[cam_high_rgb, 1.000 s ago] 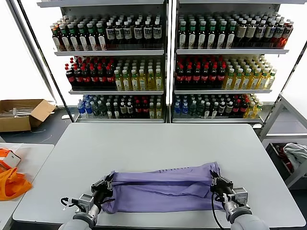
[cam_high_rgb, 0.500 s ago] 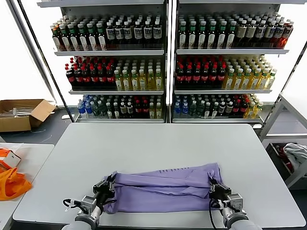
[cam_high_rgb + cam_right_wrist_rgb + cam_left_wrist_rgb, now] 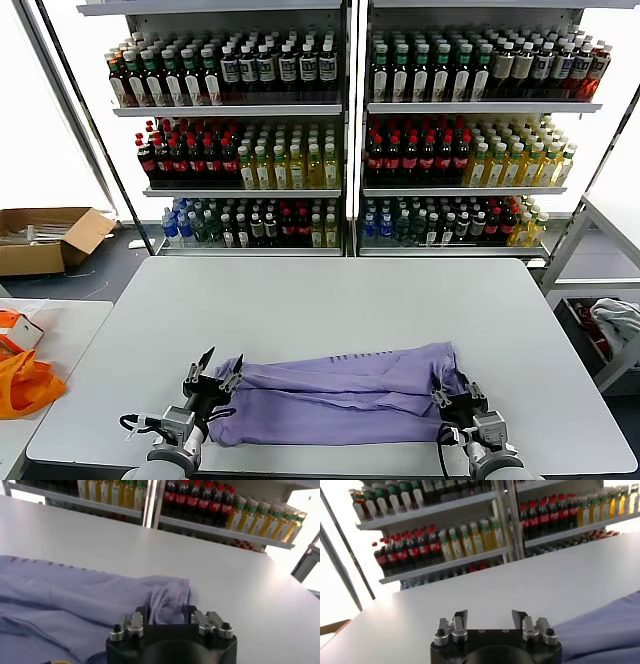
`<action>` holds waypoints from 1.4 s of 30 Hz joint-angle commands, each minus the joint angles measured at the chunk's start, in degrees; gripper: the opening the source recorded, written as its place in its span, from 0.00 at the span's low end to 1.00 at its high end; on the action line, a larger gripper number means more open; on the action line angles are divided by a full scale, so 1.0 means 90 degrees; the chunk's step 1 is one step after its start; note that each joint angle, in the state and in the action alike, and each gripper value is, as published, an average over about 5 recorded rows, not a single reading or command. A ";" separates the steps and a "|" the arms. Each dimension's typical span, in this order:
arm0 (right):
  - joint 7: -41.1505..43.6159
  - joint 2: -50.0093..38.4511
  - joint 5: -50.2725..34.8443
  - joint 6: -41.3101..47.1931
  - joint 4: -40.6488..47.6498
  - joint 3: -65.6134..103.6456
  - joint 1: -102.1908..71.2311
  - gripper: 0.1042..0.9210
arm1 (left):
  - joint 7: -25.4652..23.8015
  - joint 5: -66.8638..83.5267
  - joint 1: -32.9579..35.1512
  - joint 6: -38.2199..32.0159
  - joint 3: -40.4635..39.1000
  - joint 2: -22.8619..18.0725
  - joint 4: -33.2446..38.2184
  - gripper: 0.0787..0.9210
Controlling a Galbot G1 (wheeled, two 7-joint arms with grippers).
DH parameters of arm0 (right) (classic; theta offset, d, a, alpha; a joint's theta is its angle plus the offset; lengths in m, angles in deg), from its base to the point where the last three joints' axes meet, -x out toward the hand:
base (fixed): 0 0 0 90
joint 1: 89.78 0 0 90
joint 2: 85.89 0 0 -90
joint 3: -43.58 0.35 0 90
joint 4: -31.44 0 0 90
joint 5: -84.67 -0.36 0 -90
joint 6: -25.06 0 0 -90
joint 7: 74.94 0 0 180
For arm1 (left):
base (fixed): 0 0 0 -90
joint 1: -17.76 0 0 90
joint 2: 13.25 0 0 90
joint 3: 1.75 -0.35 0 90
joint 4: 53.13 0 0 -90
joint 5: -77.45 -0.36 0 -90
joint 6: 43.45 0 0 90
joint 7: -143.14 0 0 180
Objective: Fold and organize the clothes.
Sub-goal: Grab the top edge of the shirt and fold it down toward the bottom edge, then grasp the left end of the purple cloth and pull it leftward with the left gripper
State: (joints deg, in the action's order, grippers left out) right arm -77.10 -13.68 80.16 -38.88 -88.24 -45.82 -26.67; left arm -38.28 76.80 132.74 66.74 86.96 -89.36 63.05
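Two grippers sit at the table's (image 3: 330, 290) near edge. Left gripper (image 3: 213, 367) is spread, beside the folded T-shirt (image 3: 335, 395); right gripper (image 3: 455, 393) is spread at its other end

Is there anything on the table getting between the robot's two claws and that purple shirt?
Nothing visible does. The left gripper and right gripper sit open at either end of the lavender T-shirt, with only bare table around.

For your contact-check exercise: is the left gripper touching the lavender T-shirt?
Apart. In the left wrist view the left gripper stands open over bare table, the T-shirt lying off to one side.
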 commanded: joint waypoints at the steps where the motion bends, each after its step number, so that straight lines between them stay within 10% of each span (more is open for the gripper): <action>1: -0.0053 0.0018 0.0063 -0.0075 -0.0403 0.0106 -0.0044 0.78 | 0.0197 0.0213 0.0176 0.0273 0.0137 -0.0078 0.0158 0.84; 15: -0.0106 -0.0079 -0.0299 -0.0051 -0.0926 0.0291 0.0010 0.88 | 0.0449 0.1795 0.0142 0.0726 0.0103 -0.0206 0.0013 0.86; 42: -0.0105 -0.0144 -0.0526 -0.0088 -0.0503 0.0186 0.0479 0.88 | 0.0090 0.1380 0.0357 0.0470 0.0032 -0.0330 -0.0257 0.02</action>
State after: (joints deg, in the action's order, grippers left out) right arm -78.03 -15.02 75.61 -39.66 -93.04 -44.25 -22.99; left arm -36.84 90.95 135.72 72.45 86.70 -92.23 62.09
